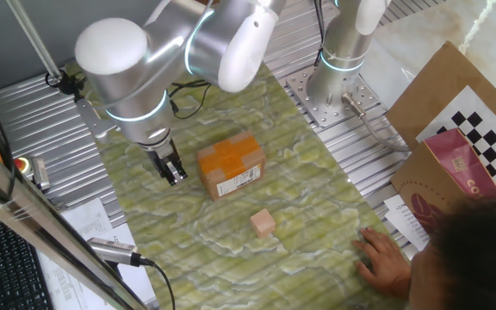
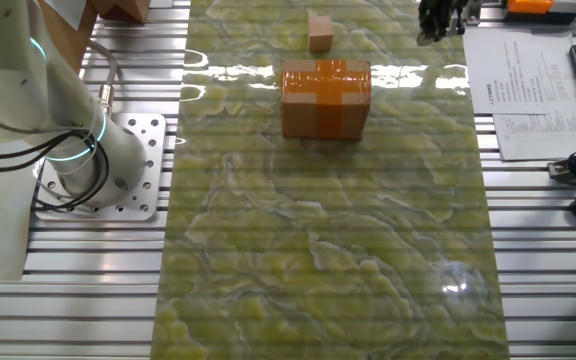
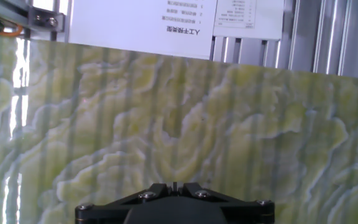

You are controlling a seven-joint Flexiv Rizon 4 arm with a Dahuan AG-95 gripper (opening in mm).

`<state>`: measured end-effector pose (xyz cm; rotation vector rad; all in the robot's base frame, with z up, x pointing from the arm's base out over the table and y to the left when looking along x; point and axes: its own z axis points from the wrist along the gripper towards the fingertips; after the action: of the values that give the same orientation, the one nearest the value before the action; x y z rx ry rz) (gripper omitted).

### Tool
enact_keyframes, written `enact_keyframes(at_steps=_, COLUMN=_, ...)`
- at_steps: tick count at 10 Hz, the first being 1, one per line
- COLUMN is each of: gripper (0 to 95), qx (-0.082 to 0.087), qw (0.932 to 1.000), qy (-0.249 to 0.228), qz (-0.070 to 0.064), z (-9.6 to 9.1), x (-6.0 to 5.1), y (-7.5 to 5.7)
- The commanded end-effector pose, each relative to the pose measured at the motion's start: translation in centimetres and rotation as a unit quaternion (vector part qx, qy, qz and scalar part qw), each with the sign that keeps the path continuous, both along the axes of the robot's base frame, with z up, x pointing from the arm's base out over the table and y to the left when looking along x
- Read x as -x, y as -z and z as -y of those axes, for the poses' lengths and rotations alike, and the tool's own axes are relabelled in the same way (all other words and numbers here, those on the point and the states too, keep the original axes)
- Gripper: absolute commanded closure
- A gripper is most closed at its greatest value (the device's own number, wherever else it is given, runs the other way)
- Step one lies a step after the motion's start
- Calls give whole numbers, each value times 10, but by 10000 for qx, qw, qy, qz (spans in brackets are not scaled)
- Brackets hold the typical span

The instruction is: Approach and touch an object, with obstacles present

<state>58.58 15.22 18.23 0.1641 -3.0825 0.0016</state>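
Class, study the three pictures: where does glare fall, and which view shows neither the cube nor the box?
The other fixed view: white glare streaks on the mat beside the cardboard box; a faint spot lower right. Hand view: a bright strip at the mat's left edge; neither wooden cube nor box appears.

arm: bent over, wrist pointing down | gripper [image 1: 173, 170]: jaws together, holding nothing, raised well clear of the mat
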Motion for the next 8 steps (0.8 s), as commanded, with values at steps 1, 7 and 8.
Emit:
enact_keyframes(at_steps=1, gripper=950, qx=35, qw=10000, qy=27, qz=37, z=0, x=0, y=0)
enact_keyframes(at_steps=7, gripper=950, qx=-3, qw=9982, qy=-598, qz=-12, z=-5, x=2, y=3)
enact_keyframes(at_steps=8, gripper=950, qx=9, qw=9986, qy=-529, qz=-10, z=-19, x=5, y=2)
